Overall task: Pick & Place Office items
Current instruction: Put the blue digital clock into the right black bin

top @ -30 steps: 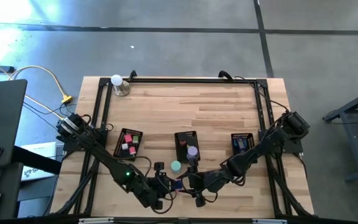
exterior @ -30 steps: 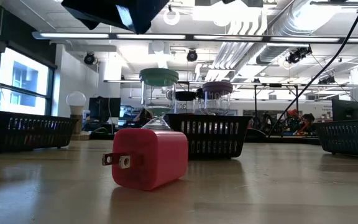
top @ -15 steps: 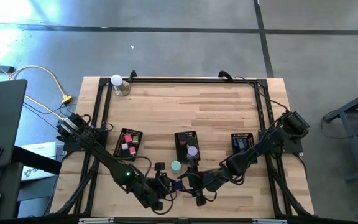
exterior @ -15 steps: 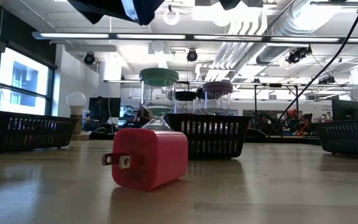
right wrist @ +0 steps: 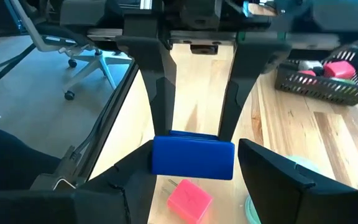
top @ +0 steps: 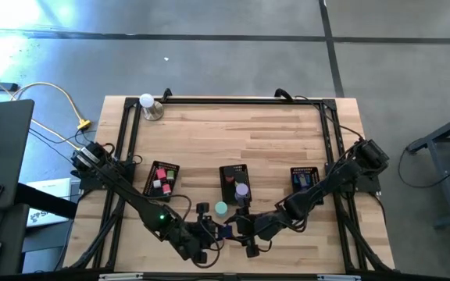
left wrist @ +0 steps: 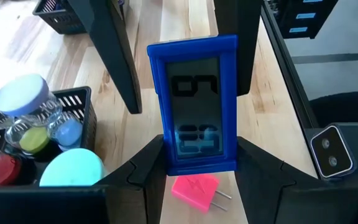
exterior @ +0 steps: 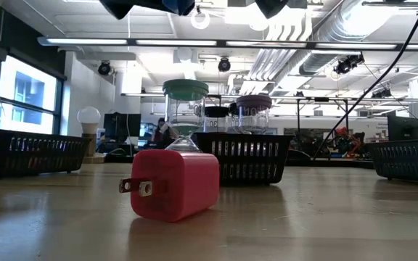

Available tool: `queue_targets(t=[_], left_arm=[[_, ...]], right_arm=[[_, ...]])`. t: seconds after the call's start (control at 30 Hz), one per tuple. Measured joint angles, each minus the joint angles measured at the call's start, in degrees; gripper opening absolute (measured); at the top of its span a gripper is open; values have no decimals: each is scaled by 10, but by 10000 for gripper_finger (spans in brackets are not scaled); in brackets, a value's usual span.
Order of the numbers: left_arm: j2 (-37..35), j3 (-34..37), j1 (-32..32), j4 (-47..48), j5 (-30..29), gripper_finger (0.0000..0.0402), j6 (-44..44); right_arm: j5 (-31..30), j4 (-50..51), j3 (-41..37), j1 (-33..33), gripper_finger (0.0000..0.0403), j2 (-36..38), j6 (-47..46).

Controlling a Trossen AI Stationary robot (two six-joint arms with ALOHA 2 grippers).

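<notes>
The wooden table (top: 233, 144) carries three black mesh trays (top: 160, 180) in a row across its middle, and two dark arms meet at its near edge, in front of the middle tray (top: 233, 181). Relative to that middle tray, one tray sits to the left with red and pink blocks in it, and one to the right with dark blue pieces. A white bulb on a metal base (top: 148, 104) stands at the far left corner.

One blue timer with a grey digit display (left wrist: 196, 104) is held upright in the air just in front of the middle tray, by the left gripper only. The left gripper (left wrist: 197, 165) pinches its lower end between two dark fingers; the right gripper (right wrist: 194, 163) is still part open around it, facing the left gripper's fingers (right wrist: 156, 87).

One pink plug adapter (exterior: 171, 184) lies on the wood directly below the held timer, prongs pointing left in the low view, untouched. One teal-capped sand timer stands by the middle tray and one purple-capped sand timer stands in it.

From above, the timer is largely hidden among the two grippers, and the contents of the trays are too small to count
</notes>
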State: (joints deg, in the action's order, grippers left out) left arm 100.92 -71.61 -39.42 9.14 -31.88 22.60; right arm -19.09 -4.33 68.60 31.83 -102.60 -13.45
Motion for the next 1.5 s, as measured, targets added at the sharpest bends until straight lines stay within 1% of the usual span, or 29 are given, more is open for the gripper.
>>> queue_targets(t=[0.4, 0.5, 0.63, 0.87, 1.07, 1.13, 1.27, 1.4, 1.5], left_arm=[[0, -1, 1, -1, 0, 145, 0], [0, -1, 4, 0, 1, 145, 1], [0, -1, 4, -1, 0, 145, 1], [0, -1, 4, -1, 0, 147, 2], [0, -2, 4, -6, 3, 212, -4], [0, -2, 4, -5, 3, 225, -4], [0, -2, 4, -4, 3, 233, -4], [0, -2, 4, -3, 3, 235, -4], [0, -2, 4, -3, 3, 236, -4]], right_arm=[[-1, 2, 0, 0, 208, 0, 2], [-1, 2, 0, 0, 189, 0, 13], [4, -2, 0, 0, 143, 0, 30], [9, -3, 0, 0, 140, 0, 40], [10, -4, 0, 2, 140, 0, 42], [4, 4, 0, 6, 140, 2, 30], [-27, 54, 0, 26, 140, 22, -9], [-100, 130, 0, 58, 140, 51, -78], [-166, 202, -1, 93, 140, 76, -155]])
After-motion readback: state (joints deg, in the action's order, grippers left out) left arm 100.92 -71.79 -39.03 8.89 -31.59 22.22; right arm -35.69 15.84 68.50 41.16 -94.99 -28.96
